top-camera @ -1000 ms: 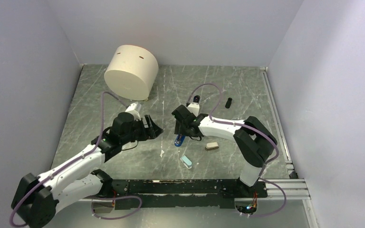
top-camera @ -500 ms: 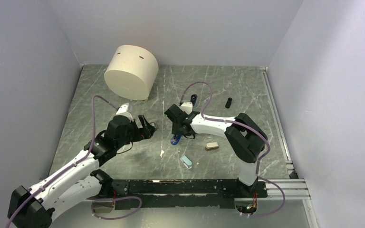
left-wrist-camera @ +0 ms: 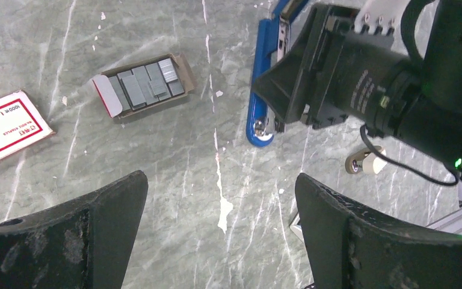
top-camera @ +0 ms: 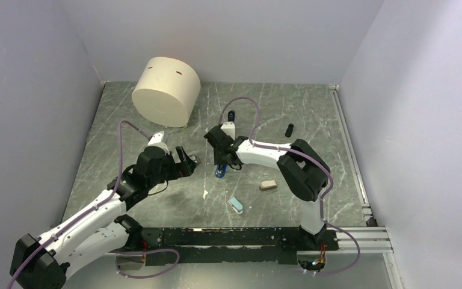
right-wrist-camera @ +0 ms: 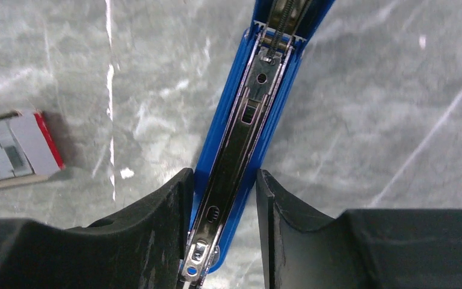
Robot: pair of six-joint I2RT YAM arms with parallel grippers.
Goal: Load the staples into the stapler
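Near the middle of the grey marbled desk (top-camera: 313,108), a blue stapler (right-wrist-camera: 240,120), swung open, silver inner rail facing up, a thin spring at its far end. Right gripper (right-wrist-camera: 222,198) closed partway onto it, one black finger pressed against each blue side, close to the rounded tip. Beside the stapler on the left arm's side, apart from it, an open cardboard tray (left-wrist-camera: 105,96) with a red-and-white end flap, flat on the desk, several grey strips of staples (left-wrist-camera: 144,84) lying inside. Further out, the red-and-white box cover (left-wrist-camera: 6,129), flat and separate from the tray. Left gripper (left-wrist-camera: 219,211) spread wide, nothing between its fingers, hanging above the desk on the near side of tray and stapler, touching neither. Elsewhere on the desk: a big cream drum (top-camera: 166,90) at the far left, a small black cylinder (top-camera: 289,129) toward the far right, a beige lump (top-camera: 268,185) and a pale-blue capsule (top-camera: 236,205) nearer the arms, right of the stapler.
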